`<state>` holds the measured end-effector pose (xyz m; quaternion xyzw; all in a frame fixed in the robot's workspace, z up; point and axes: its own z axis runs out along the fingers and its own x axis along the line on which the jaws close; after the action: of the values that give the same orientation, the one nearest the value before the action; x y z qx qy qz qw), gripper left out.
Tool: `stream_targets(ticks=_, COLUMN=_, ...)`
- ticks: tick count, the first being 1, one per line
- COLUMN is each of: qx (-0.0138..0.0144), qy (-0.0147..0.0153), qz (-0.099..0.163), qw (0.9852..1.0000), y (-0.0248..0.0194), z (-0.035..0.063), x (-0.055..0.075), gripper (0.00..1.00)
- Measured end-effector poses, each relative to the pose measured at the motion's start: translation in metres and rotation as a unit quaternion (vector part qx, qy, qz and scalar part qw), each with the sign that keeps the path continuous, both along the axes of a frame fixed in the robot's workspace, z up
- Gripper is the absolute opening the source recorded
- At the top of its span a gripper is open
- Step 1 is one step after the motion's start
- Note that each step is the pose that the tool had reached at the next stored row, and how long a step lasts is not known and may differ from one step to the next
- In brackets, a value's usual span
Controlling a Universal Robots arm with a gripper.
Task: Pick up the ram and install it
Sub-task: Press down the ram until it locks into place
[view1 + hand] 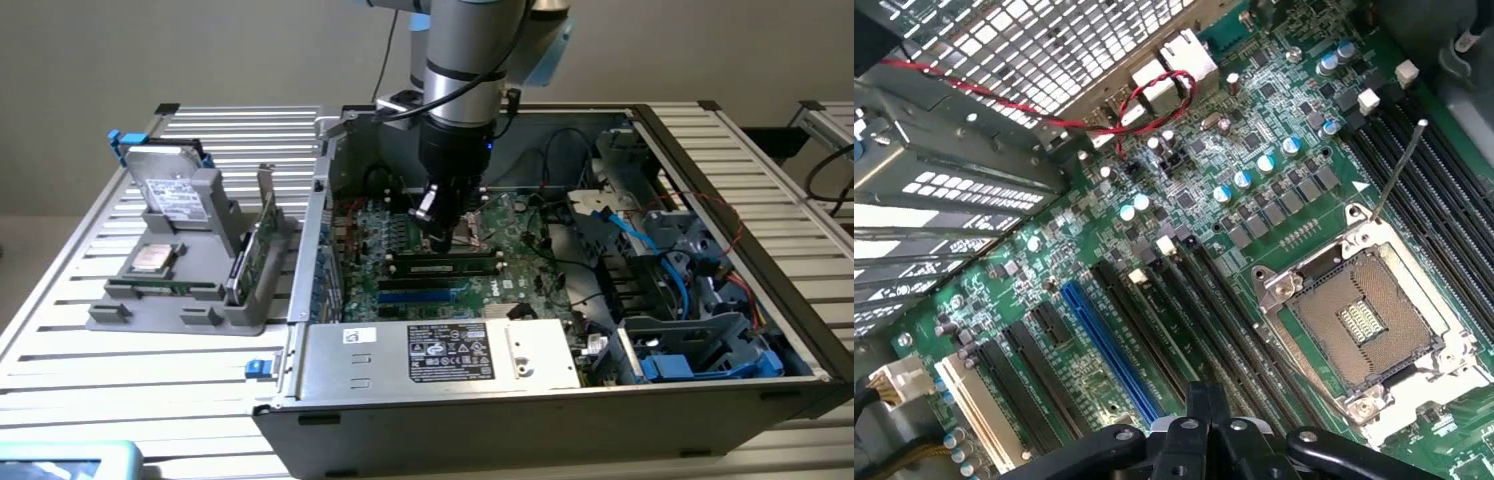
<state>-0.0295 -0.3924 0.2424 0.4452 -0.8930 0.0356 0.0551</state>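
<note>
We've got a slatted metal table (80, 330) against a plain beige wall. Starting at the exterior view's left, there's a gray holder (160, 312) on it. It carries a hard drive (180, 195) standing up with a pale label we can't read, a square chip (150, 258) lying flat, and a green card (254, 255) on edge.

Next over is the open PC case (534, 420) lying on its side, with the motherboard (534, 225) facing up. The arm reaches down into it, and the gripper (438, 238) sits just above the memory slots.

The ram (447, 267) is a long, thin green stick with dark chips. It lies along one of the black slots, right under the gripper tip. We can't tell whether the tip touches it.

In the wrist view the fingers (1199, 410) look drawn together with nothing between them, over the row of dark slots. A blue slot (1104, 345) runs beside those. An open CPU socket (1364, 320) sits near them, and a red wire (1004, 100) loops across the grille.

At the front of the case, the power supply (441, 352) has a white sticker and a black one, but the print is too small to read. Toward the exterior view's right are blue cables (641, 235) and a gray drive cage (694, 345).
</note>
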Motion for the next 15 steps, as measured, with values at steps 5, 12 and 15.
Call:
stream_targets(ticks=5, qx=-0.0001, qy=-0.0003, qz=-0.031, qw=0.9995, y=0.0, z=0.0, x=0.0, gripper=0.11)
stream_targets(ticks=12, qx=-0.0004, qy=-0.0053, qz=-0.065, qw=0.9979, y=0.0, z=-0.0001, x=0.0, gripper=0.11)
stream_targets(ticks=15, qx=-0.0003, qy=-0.0084, qz=-0.08, qw=0.9968, y=0.0, z=0.0, x=0.0, gripper=0.11)
